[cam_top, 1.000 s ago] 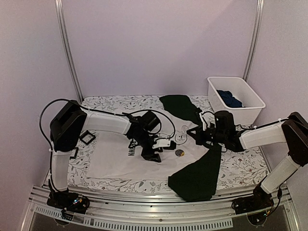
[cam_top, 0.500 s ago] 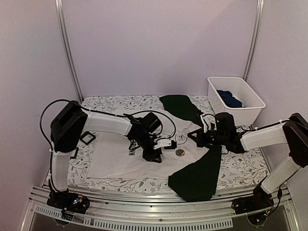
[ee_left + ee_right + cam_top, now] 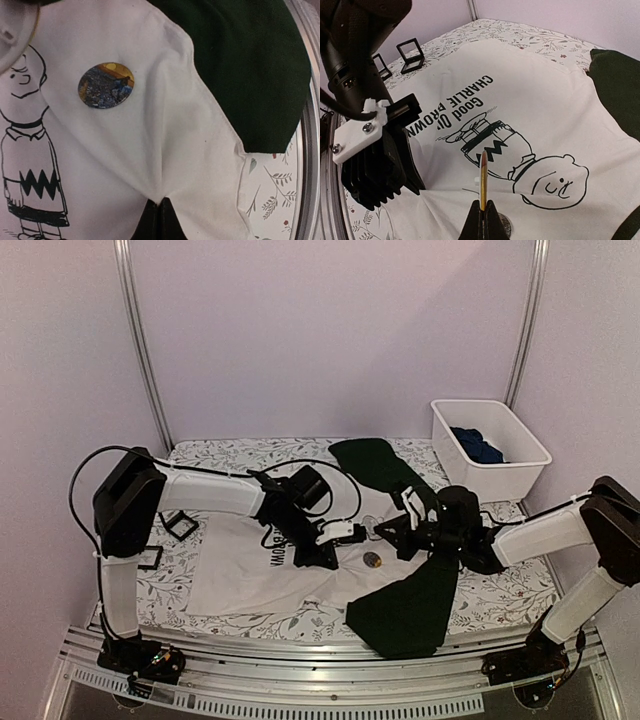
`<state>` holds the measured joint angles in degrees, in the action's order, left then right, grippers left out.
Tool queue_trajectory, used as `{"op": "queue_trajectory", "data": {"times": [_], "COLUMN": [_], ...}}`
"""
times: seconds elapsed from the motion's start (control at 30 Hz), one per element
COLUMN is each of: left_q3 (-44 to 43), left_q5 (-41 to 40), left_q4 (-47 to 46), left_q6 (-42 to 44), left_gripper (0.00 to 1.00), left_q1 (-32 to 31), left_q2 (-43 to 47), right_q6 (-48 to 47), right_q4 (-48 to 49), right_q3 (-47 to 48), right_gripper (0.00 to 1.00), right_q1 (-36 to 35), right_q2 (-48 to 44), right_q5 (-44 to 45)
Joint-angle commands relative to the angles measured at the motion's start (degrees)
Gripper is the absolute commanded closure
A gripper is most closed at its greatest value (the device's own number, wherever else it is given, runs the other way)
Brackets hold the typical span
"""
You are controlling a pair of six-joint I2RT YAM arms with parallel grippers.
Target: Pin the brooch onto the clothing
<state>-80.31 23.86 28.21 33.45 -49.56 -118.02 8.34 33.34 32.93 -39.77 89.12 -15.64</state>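
Nearest the bases, the T-shirt (image 3: 240, 575) lies spread on the floral mat (image 3: 500, 585). Both arms are stretched out low over it, reaching in toward each other. The left gripper (image 3: 159, 212) is clamped tight on a pinch of white fabric, creases fanning out from it. The brooch (image 3: 106, 85) lies face up on the shirt just past that. The right gripper (image 3: 483, 215) is closed on a thin gold piece (image 3: 483, 175) standing upright, edge-on, can't tell what it is. A white bin (image 3: 525, 462) sits at the far right.
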Motion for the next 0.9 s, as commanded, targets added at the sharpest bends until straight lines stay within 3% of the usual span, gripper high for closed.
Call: {"op": "queue_trajectory", "data": {"times": [0.0,0.17,0.37,0.63,0.87], "left_q3": [-3.48,-3.21,1.67,3.30,3.41], "left_q5": [11.89,15.99,18.06,23.15,24.83], "left_q4": [9.86,13.14,6.61,5.00,3.46], "left_q6": [1.44,3.02,1.34,4.80,5.40], "left_gripper": [1.00,1.00,1.00,1.00,1.00], "left_q1": [1.39,2.11,3.33,3.40,3.50], "left_q2": [2.33,1.88,3.08,2.05,2.63], "right_q6": [-7.00,-14.36,-15.41,-22.61,-30.42], "right_q4": [9.02,14.93,23.14,29.94,29.53], "right_q3": [-2.78,-6.11,-12.33,-12.14,-9.29], "right_gripper": [1.00,1.00,1.00,1.00,1.00], "right_q1": [-4.94,-10.11,-10.98,-14.85,-19.82], "right_q2": [1.43,1.11,0.70,5.54,11.41], "right_q5": [4.68,12.63,14.95,20.84,28.21]}}
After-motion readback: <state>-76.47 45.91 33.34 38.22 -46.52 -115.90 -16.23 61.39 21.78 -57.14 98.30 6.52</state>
